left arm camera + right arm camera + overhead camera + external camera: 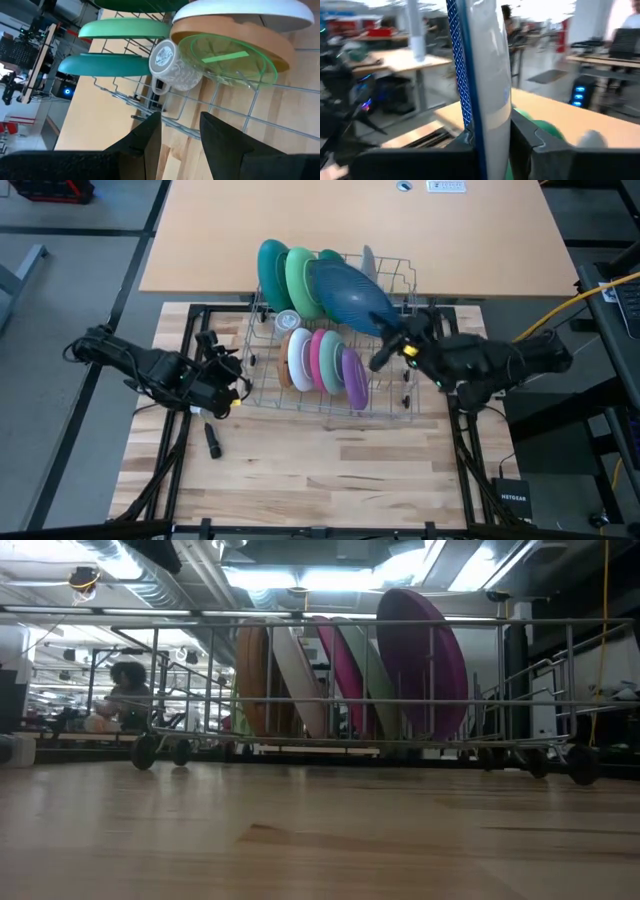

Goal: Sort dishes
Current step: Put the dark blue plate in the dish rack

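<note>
Right claw [392, 346], at the right side of the wire rack [400, 405] on the counter [300, 470], grips the rim of a large blue plate [350, 295] held above the rack's back row. Teal [270, 268] and green [300, 278] plates stand there; white [300, 358], pink [322, 358] and purple [353, 375] ones in front. Left claw [232, 383], narrowly parted, waits at the rack's left edge.

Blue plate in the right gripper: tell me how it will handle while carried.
The blue plate is pinched at its rim by the right gripper, so it may pivot. It keeps its shape edge-on, so probably stiff. Its glossy surface looks slippery.
</note>
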### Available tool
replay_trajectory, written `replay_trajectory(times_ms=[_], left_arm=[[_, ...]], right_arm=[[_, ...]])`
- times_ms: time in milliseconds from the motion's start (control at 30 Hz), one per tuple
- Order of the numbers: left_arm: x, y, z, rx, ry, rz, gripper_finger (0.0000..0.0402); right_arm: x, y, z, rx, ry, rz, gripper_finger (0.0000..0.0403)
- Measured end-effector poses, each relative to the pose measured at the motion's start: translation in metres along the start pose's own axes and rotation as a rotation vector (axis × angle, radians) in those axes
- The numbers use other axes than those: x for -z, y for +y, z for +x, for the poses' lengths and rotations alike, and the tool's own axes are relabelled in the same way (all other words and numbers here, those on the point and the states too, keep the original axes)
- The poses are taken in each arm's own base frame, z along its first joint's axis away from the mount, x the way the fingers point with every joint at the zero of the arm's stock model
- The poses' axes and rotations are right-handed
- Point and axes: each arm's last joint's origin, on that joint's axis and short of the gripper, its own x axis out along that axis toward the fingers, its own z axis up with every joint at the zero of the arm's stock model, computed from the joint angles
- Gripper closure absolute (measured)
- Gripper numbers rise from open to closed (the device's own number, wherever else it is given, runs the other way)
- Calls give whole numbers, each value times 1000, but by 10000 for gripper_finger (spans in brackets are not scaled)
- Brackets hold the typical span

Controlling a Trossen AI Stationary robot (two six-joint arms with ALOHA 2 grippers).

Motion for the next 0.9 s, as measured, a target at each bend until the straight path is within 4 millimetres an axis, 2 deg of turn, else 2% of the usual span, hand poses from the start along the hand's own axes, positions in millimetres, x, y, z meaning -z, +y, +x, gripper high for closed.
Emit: replay_trajectory(times_ms=[67, 333, 533, 600, 700, 900], left_arm=[[1, -1, 1, -1, 4, 3, 277], [2, -2, 2, -3, 6, 0, 277], [1, -1, 2, -4, 7, -21, 277], [1, -1, 2, -4, 8, -30, 277], [1, -1, 2, -4, 7, -34, 277], [1, -1, 2, -4, 8, -32, 277]], right_arm=[[-1, -10, 16, -42, 37, 5, 361], [-15, -73, 73, -153, 232, 86, 361], [-29, -112, 98, -490, 283, 168, 361], [-27, -124, 102, -531, 332, 213, 361], [-19, -138, 102, -481, 446, 255, 361], [7, -147, 83, -435, 748, 128, 361]])
